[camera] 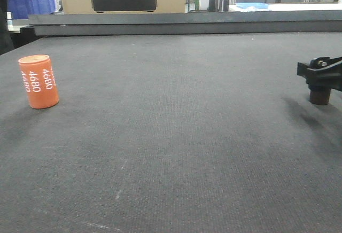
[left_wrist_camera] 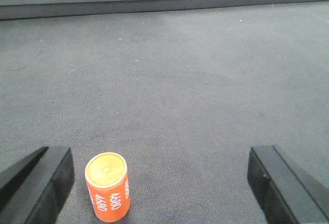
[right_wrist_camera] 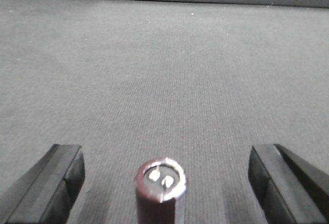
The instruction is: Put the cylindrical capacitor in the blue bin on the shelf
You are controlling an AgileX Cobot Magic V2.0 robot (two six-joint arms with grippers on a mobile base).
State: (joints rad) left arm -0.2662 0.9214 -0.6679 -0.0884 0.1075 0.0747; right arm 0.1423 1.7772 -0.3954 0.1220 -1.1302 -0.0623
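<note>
Left end effector (left_wrist_camera: pixel 159 154) and right end effector (right_wrist_camera: pixel 165 154) are held wide open, empty; the capacitor (right_wrist_camera: pixel 160 196) is seen upright between the right one's fingers.

The desk (camera: pixel 181 147) wore a matt, finely woven grey covering. The capacitor (right_wrist_camera: pixel 160 201) had a shiny metal top; the fingers (right_wrist_camera: pixel 49 185) looked matt black plastic.
</note>
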